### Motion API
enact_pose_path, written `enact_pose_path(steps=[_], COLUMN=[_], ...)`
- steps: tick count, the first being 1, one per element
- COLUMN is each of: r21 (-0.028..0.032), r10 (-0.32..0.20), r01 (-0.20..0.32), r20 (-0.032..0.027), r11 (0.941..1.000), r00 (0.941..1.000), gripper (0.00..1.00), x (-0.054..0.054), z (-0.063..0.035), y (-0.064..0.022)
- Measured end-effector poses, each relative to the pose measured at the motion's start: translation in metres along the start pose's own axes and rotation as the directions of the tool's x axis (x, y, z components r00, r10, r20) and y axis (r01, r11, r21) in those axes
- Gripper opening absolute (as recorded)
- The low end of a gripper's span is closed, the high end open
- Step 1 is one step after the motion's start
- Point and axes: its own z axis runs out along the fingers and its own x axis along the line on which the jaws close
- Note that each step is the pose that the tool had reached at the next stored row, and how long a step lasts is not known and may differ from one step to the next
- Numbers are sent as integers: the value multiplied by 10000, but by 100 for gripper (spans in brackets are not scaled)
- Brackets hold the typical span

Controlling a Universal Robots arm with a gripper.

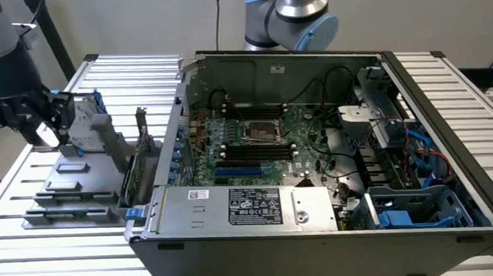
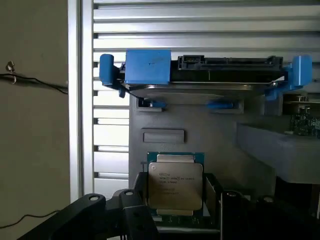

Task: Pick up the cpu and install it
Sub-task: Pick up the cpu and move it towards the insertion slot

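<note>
The cpu (image 2: 175,184) is a flat square chip with a shiny silver top and a green rim. It lies level between the two black fingers (image 2: 136,212) of my gripper (image 2: 175,200), which press on its two opposite sides. In the exterior view my gripper (image 1: 48,130) hangs over the far end of the grey parts holder (image 1: 72,185) at the exterior view's left, well apart from the open computer case (image 1: 447,102). The motherboard's metal-framed socket (image 1: 261,132) lies in the middle of the case.
A silver hard drive in a blue frame (image 2: 200,75) stands just beyond the cpu on the holder. A grey block (image 2: 280,150) and cards stand between the holder and the case wall. A power supply (image 1: 250,207) lines the case's near side. The table top is slatted metal.
</note>
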Motion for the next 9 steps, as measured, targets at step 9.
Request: enact_pose_path(steps=[9], r21=[-12], r10=[-9], r01=[9], r20=[-63], r11=[10000], r00=[10000], gripper=[55], x=[-350], z=[-432], y=[7])
